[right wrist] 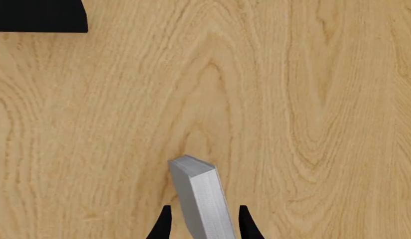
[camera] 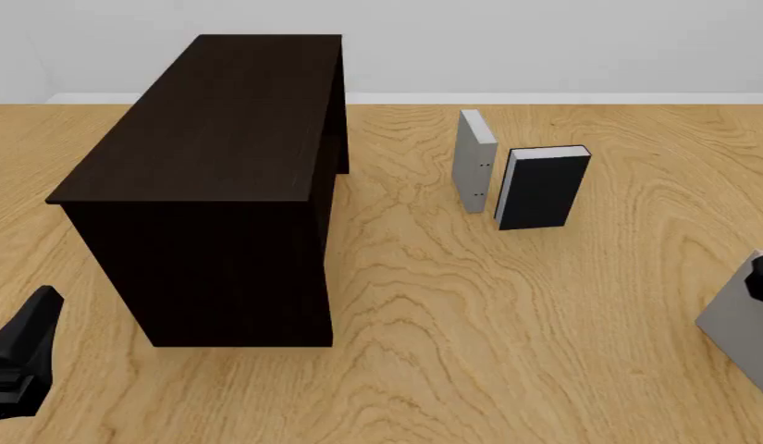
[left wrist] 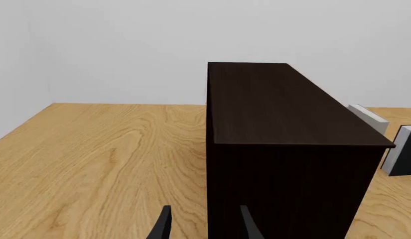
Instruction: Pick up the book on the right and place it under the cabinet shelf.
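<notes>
Nearest the worktop's front edge, at its left corner, the black left end effector (camera: 18, 370) hangs low with nothing in it; in the left wrist view its two fingertips (left wrist: 163, 226) stand apart, facing the end of the cabinet. Near the right edge of the light wood-grain worktop (camera: 480, 314), the plain light grey slab-like book (camera: 745, 324) is partly cut off by the frame. In the right wrist view this book (right wrist: 202, 199) lies edge-on between the fingers of the right end effector (right wrist: 202, 226), which stand one at each side of it, with a gap between them and its faces; they do not press on it, and it rests on the worktop.

Farther back, on the left half of the worktop, stands the large, boxy, very dark brown wooden cabinet shelf (camera: 221, 139), flat-topped, with a recess on its right side. Well apart from the grey book, toward the far edge and right of the cabinet, a second light grey book (camera: 475, 159) stands upright on edge, and just beside it stands a black-covered book with white pages (camera: 544, 187).
</notes>
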